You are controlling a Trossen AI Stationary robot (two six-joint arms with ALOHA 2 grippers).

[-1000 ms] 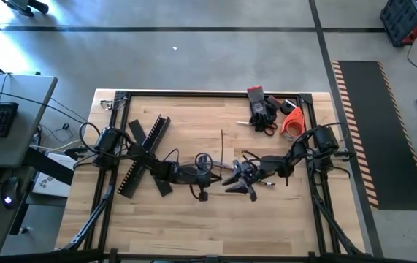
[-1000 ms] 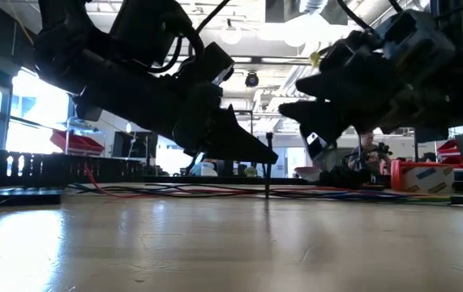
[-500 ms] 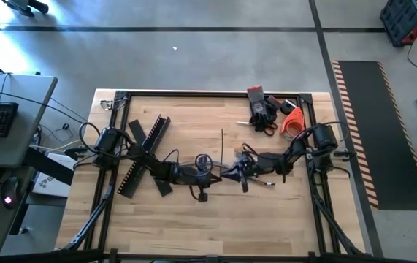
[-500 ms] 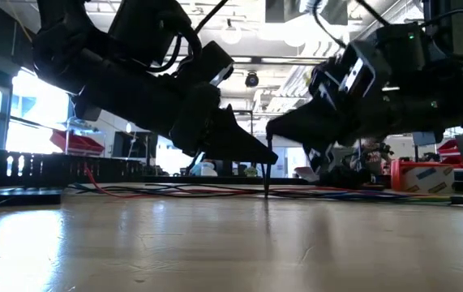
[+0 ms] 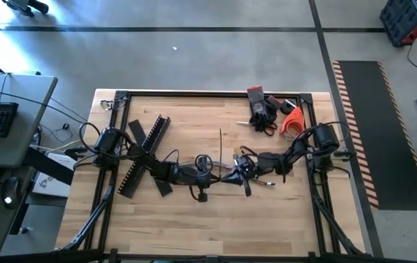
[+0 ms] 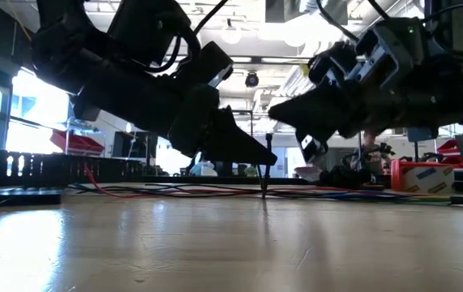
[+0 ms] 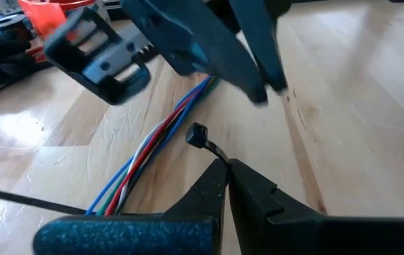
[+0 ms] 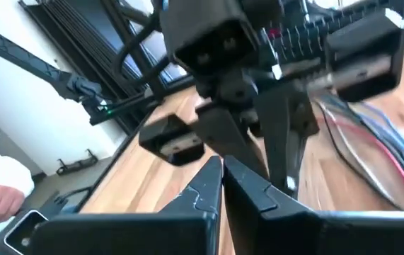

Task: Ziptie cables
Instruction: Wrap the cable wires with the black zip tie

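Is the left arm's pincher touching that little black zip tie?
Touching. The left wrist view shows the left gripper with jaws shut on the zip tie strap, beside the cables.

Grey concrete floor (image 5: 215,58) surrounds the table, striped mat (image 5: 372,131) alongside.

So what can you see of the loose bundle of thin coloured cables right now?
The loose bundle of thin coloured cables shows blue, red, white and green plastic-sheathed wires lying flat and side by side on the light wooden table. They run roughly straight, passing under the right gripper. The left gripper, shut on a black zip tie, sits just beside them. Whether the tie goes around them cannot be told.
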